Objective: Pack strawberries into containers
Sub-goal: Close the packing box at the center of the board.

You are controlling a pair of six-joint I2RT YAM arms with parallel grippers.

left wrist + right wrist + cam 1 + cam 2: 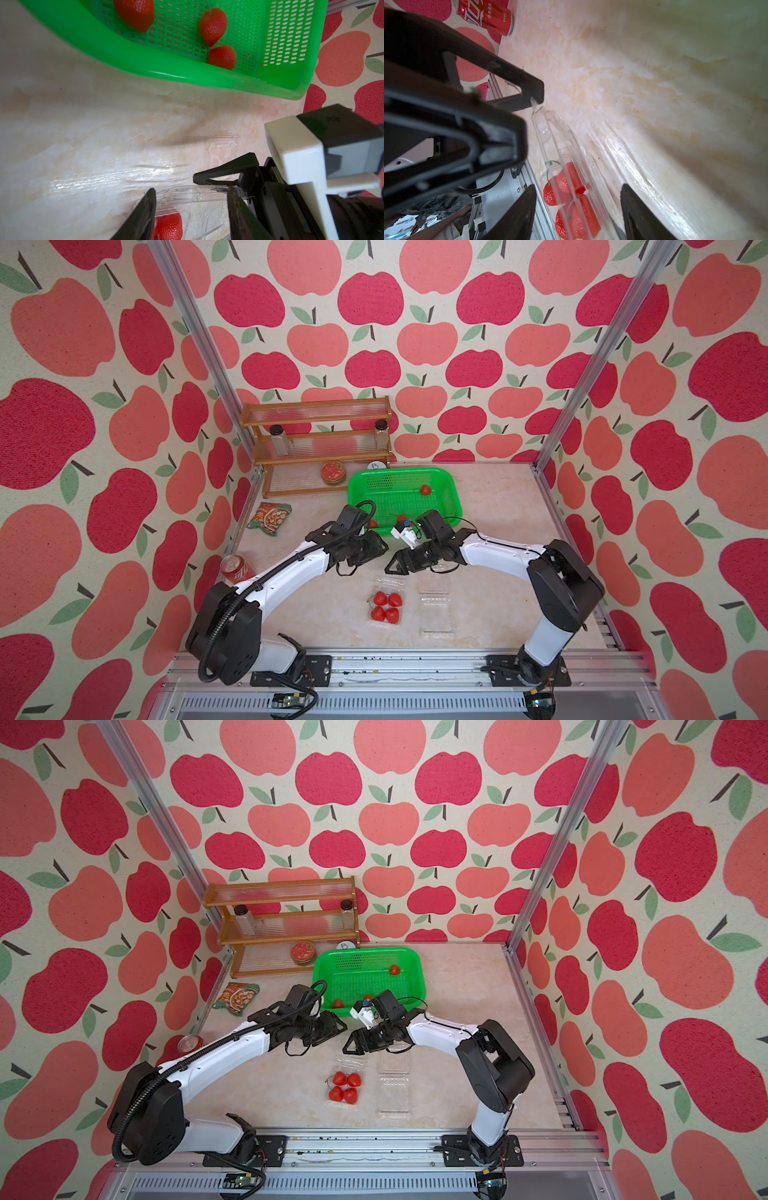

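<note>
Clear thin-plastic hinged clamshell box point(188, 214) with four glossy red strawberries point(392, 600) inside, just in front of left gripper point(192, 190) and right gripper point(579, 187), both part-open and empty, its open lid point(388, 581) beneath them, equally near.

Four red strawberries point(386, 606) sit in one clear container point(389, 583).

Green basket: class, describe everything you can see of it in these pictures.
The green basket is bright glossy plastic, rectangular with rounded corners, a solid rim and perforated walls and floor. It sits upright at the back of the table, beside the wooden rack. Three strawberries show on its floor; the right arm hides part of its near rim.
</note>
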